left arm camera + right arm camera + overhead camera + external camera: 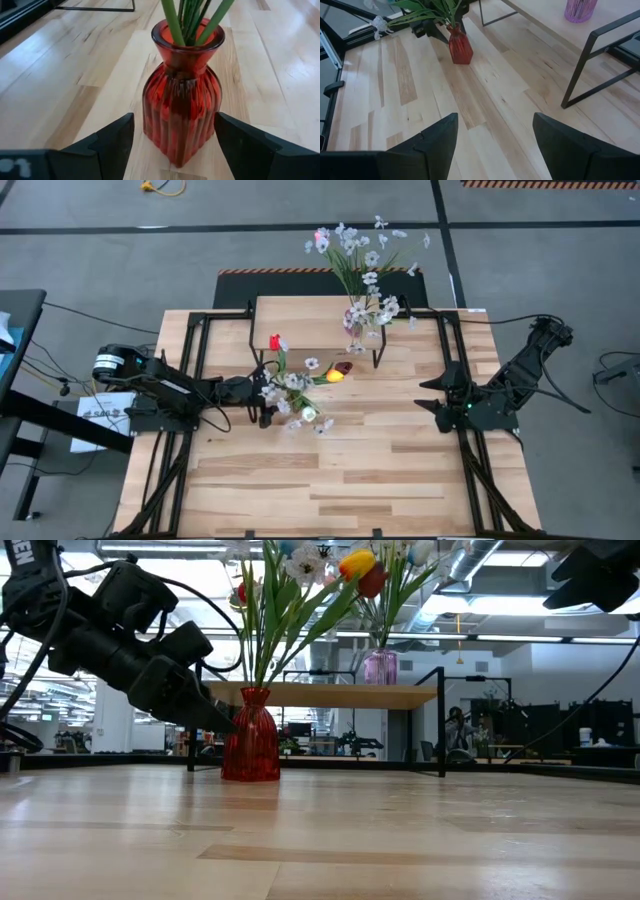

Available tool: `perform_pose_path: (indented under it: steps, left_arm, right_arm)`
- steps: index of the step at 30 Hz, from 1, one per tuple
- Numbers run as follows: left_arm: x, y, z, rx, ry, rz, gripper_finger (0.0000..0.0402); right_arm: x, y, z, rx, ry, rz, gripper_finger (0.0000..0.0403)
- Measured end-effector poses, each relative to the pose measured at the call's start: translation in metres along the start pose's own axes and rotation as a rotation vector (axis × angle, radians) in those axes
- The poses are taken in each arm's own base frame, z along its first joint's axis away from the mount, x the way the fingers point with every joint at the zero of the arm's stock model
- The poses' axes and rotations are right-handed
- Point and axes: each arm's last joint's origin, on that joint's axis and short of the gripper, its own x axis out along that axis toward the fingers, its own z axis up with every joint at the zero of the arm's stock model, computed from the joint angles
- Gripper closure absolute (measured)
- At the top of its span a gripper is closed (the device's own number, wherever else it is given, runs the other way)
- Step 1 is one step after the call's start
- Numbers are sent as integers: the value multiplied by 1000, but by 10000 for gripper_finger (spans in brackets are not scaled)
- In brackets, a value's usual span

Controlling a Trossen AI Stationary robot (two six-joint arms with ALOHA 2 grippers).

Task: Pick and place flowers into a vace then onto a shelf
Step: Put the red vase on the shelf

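The left gripper (172, 145), fingers apart, is straddling the flower-filled red vase (181, 107), seemingly readying a grasp for transfer to the shelf (330, 694).

Two vases: a red one (182, 107) on the table (350, 470) and a purple one (380, 667) on the shelf (300, 315), each holding a bunch of flowers (365, 255). One shelf, one table. Two arms, each with one gripper: left (172, 150), right (495, 145).
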Motion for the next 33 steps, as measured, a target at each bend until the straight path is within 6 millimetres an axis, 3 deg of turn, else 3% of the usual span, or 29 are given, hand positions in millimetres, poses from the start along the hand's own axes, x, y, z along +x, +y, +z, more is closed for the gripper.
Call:
perform_pose_path:
  steps: [8, 21, 33]
  left_arm:
    - [14, -3, 4, 67, 31, -17, 110]
    - [29, 0, 10, 111, 36, -75, 110]
    - [29, 1, 10, 97, 43, -75, 199]
  right_arm:
    - [0, 0, 0, 0, 0, 0, 153]
    - [0, 0, 0, -2, 1, 1, 153]
    - [0, 0, 0, -2, 1, 0, 153]
